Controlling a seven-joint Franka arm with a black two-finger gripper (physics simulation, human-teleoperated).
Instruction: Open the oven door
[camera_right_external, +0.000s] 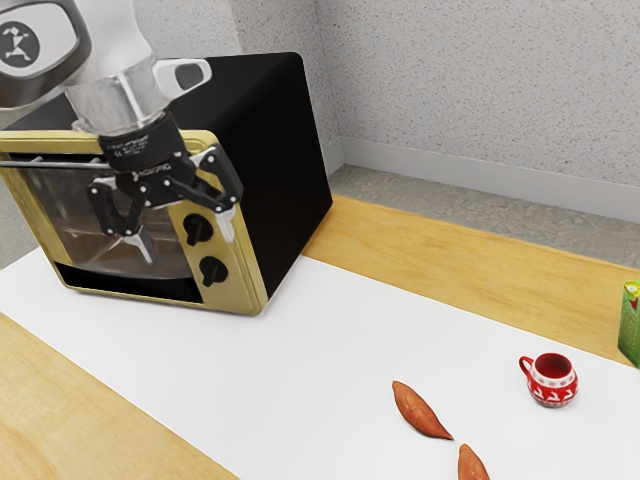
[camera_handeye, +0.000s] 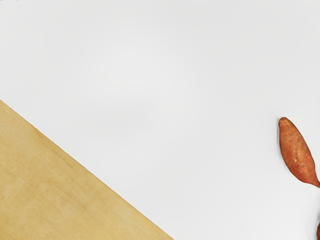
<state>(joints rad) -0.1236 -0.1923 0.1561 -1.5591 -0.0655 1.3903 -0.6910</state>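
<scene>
Near the oven edge (camera_right_external: 246, 282), fingers (camera_right_external: 228, 222) leave room between.

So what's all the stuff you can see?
Oven: one, black and gold, exterior view's left
Knobs: two, black, oven front
Sweet potatoes: two, reddish-brown, on the sheet
Mug: one, red and white, on the sheet
Carton: one, green, exterior view's right edge
Sheet: one, white, on the table
Table: one, wooden brown
Walls: at least two, grey, behind
Floor: one, grey
Arm: one, white and black, by the oven
Fingers: two, black, pale tips, apart
</scene>
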